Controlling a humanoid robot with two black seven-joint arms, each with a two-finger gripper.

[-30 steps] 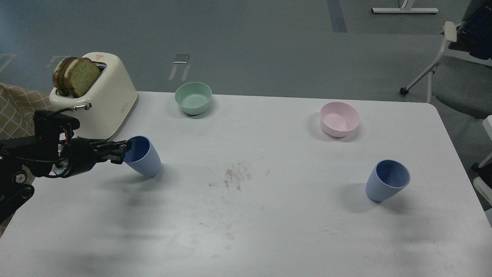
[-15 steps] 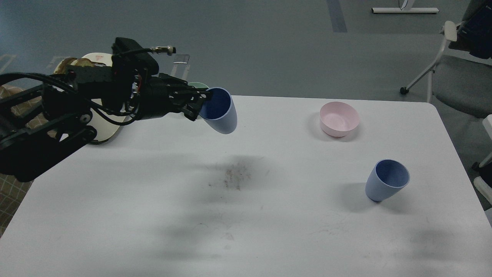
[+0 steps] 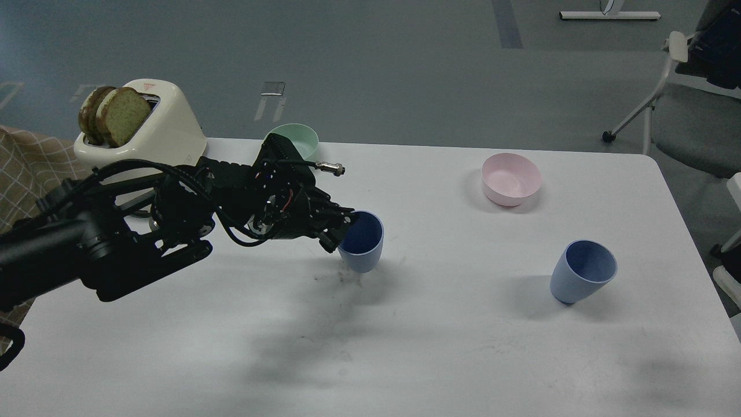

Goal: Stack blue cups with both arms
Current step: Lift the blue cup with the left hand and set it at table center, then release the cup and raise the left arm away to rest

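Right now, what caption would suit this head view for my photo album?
Left fingers grip a blue cup at mid-table; its twin waits on the right.

The left arm (image 3: 145,231) reaches in from the left, stretched rightward. Its gripper (image 3: 343,227) fingers pinch a cup rim. The right arm is unseen.

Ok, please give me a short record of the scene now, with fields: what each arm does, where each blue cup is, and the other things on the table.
left gripper: shut on the rim of the centre blue cup
right arm: not in view
right blue cup: alone, right side of table
stacked: not yet
others: mint-green bowl, pink bowl, toaster with bread
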